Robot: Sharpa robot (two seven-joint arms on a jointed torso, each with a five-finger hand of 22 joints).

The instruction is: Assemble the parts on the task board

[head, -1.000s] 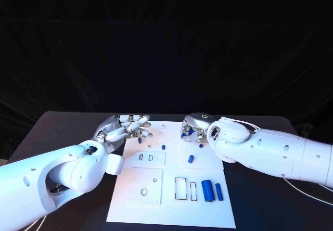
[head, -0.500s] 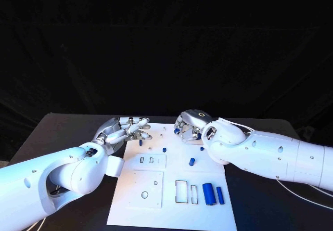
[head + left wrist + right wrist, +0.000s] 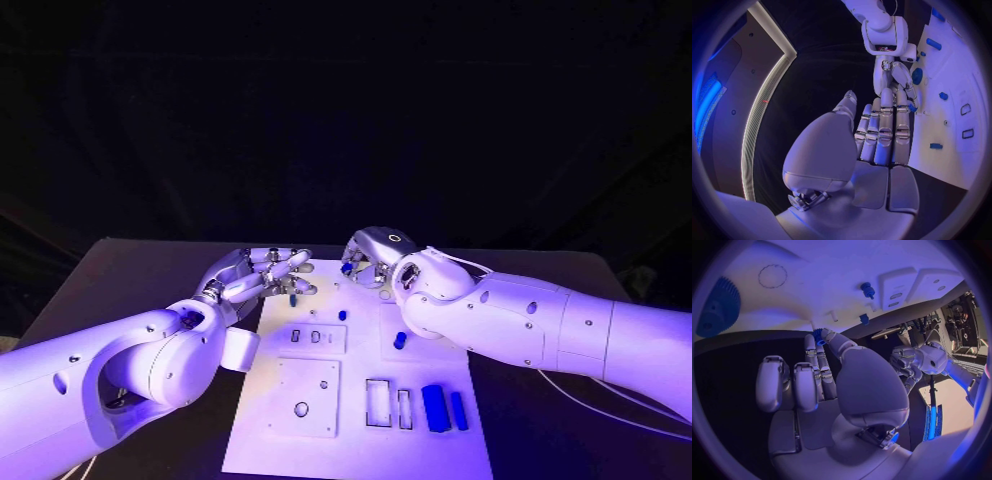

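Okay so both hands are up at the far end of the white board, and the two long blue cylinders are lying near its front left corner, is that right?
Not quite. The two long blue cylinders lie near the front right corner of the task board, not the left; the head view shows it. The left hand and right hand are indeed at the far end.

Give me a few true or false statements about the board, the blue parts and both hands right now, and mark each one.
1. Two long blue cylinders lie side by side at the near right of the task board. True.
2. The right hand pinches a small blue part. True.
3. The left hand rests flat at the board's near edge. False: it hovers by the far left corner.
4. The board is black. False: it is white, on a black table.
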